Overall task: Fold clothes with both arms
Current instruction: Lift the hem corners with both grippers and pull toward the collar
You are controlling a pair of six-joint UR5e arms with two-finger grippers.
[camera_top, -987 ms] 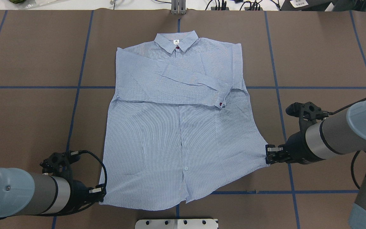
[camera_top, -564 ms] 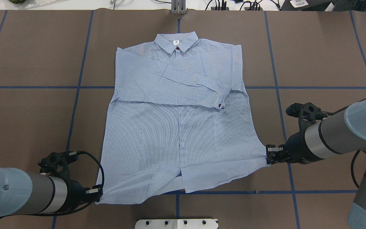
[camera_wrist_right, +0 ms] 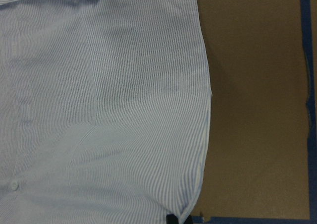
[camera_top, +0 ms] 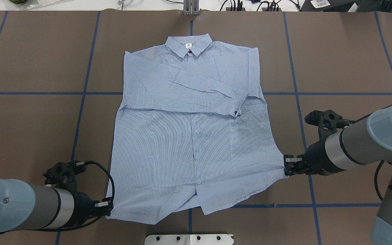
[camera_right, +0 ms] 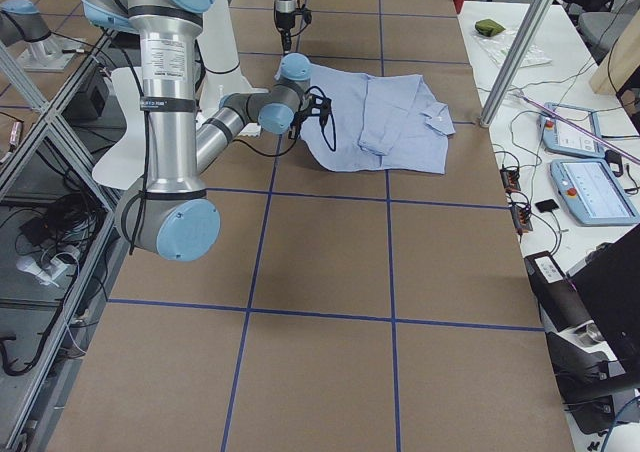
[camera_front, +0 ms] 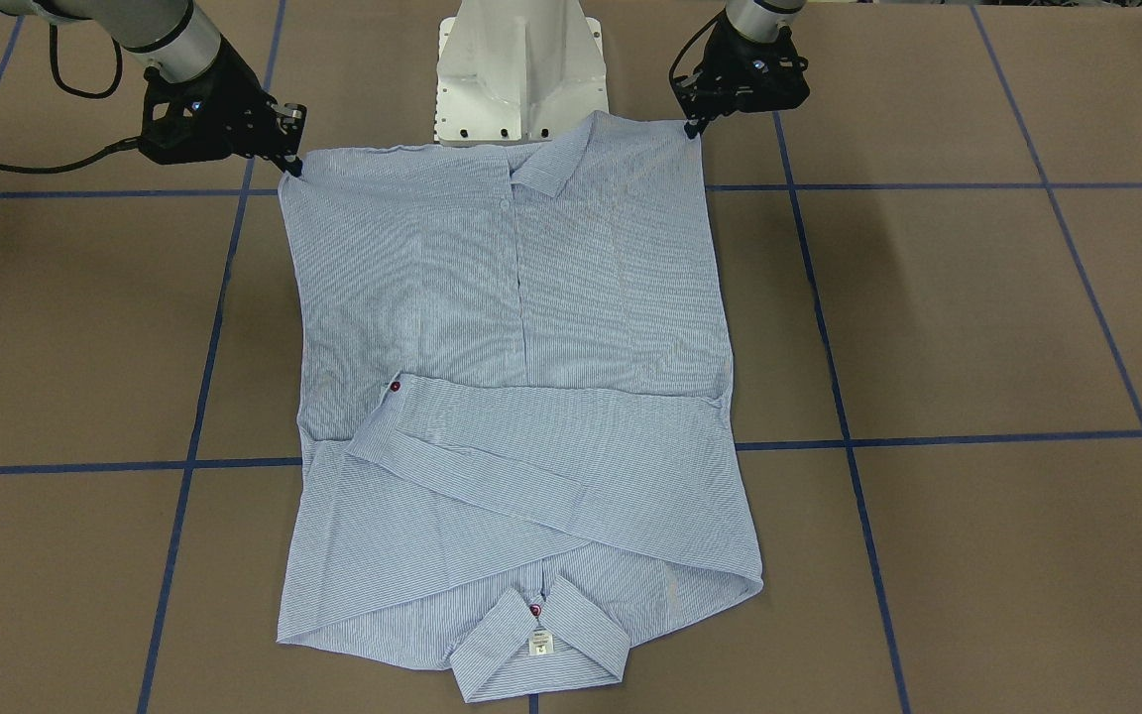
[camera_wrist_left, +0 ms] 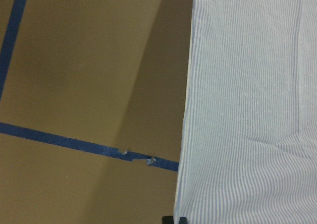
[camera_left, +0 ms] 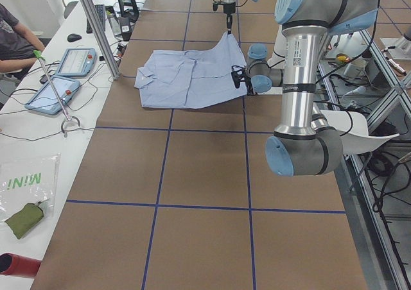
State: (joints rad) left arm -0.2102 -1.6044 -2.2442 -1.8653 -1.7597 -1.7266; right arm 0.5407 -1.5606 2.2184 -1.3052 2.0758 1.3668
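One light blue striped shirt (camera_top: 189, 146) lies front-up in the centre of the overhead view on the brown table (camera_top: 345, 51), its collar (camera_top: 189, 44) toward the top; one sleeve is folded across the chest, its cuff (camera_top: 237, 110) right of centre; two red buttons show, one on the collar and one on the cuff. Of the two grippers, the left gripper (camera_top: 107, 206) is clenched on the lower-left hem corner; the right gripper (camera_top: 287, 165) pinches the right-hand hem corner.
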